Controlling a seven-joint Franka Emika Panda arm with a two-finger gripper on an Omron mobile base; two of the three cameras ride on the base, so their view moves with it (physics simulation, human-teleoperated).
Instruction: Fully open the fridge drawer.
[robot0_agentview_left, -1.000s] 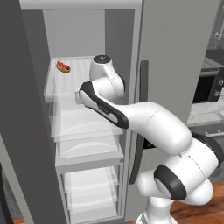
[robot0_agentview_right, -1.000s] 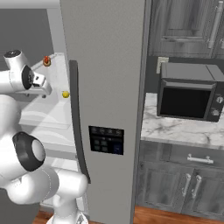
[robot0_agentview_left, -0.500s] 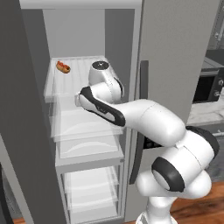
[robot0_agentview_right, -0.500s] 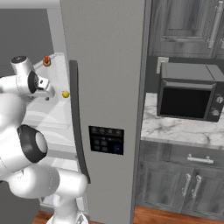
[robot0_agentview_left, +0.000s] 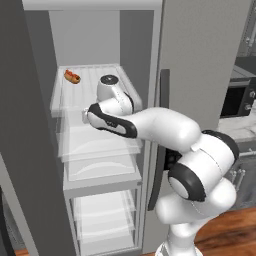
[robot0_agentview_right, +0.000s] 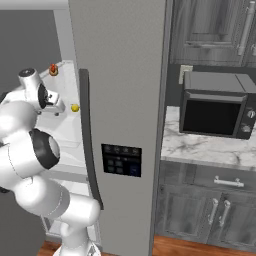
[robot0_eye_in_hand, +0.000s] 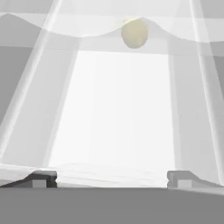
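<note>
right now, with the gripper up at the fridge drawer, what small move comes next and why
Probably ease the gripper a little further forward, then close. In the hand view its fingertips stand wide apart at the front of the fridge drawer, holding nothing, and a firm grip on that front edge comes before any pull.

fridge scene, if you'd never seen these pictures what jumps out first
The big white robot arm reaching into the open grey fridge, its claw open with dark tips set wide apart, facing a translucent frosted-white plastic drawer. Next, a small red-and-tan hot dog at the back left of the clear top shelf, and a small yellow ball near the fridge's door edge. Right of the fridge, a black microwave sits on a marble counter.
</note>
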